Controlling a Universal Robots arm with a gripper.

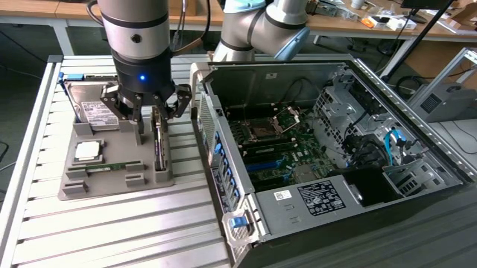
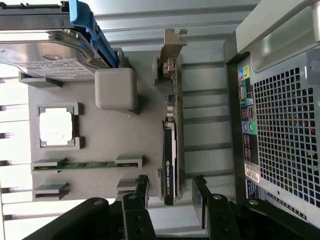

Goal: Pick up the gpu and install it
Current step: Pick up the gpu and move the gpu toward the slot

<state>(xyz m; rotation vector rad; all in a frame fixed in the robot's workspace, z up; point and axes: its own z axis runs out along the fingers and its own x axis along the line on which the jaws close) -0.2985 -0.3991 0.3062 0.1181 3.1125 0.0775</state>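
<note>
The gpu [image 1: 158, 144] is a thin dark card standing on edge in a slot of the grey holder [image 1: 111, 181], on the side nearest the computer case. In the wrist view the gpu [image 2: 170, 145] runs lengthwise, with a silvery bracket at its far end. My gripper [image 1: 155, 111] hangs directly over the card's near half. The gripper [image 2: 170, 181] is open, one dark finger on each side of the card with a gap to each. Nothing is held.
The grey holder [image 2: 100, 125] also carries a silver hard drive [image 1: 93, 106], a square processor chip [image 1: 87, 149] and a green memory stick [image 1: 108, 166]. The open computer case [image 1: 335, 151] lies on the exterior view's right, its rear panel [image 2: 280, 125] close beside the card.
</note>
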